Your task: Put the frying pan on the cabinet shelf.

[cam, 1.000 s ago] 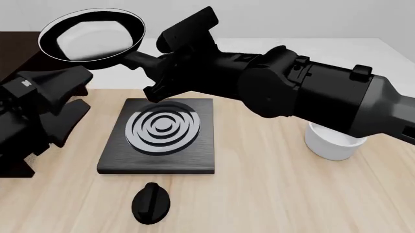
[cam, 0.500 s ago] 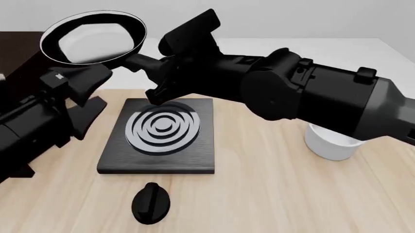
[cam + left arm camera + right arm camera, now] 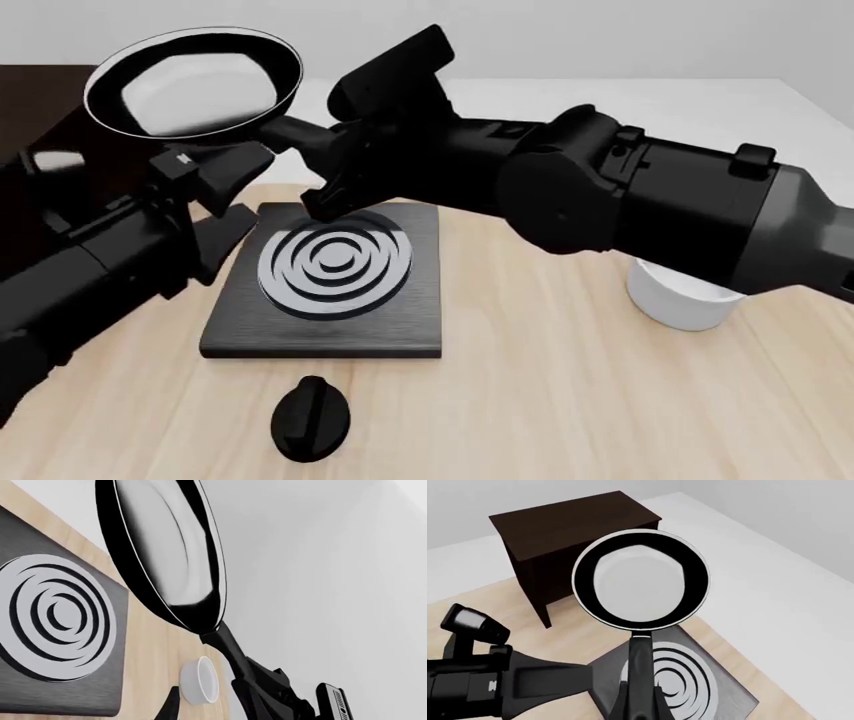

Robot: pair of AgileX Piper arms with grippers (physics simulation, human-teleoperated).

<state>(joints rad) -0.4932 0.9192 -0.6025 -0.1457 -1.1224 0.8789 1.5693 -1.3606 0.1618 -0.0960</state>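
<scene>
Gripping the handle of the frying pan [image 3: 194, 80], the right gripper [image 3: 324, 150] holds it in the air above the hob [image 3: 327, 280] and near the cabinet [image 3: 574, 545], while the left gripper [image 3: 220, 200], fingers spread and empty, hovers beside the hob.

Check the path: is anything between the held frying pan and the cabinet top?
Nothing visible. The small black frying pan, held by the right hand, hangs beside the dark brown wooden cabinet. The left hand sits lower, near the hob.
</scene>
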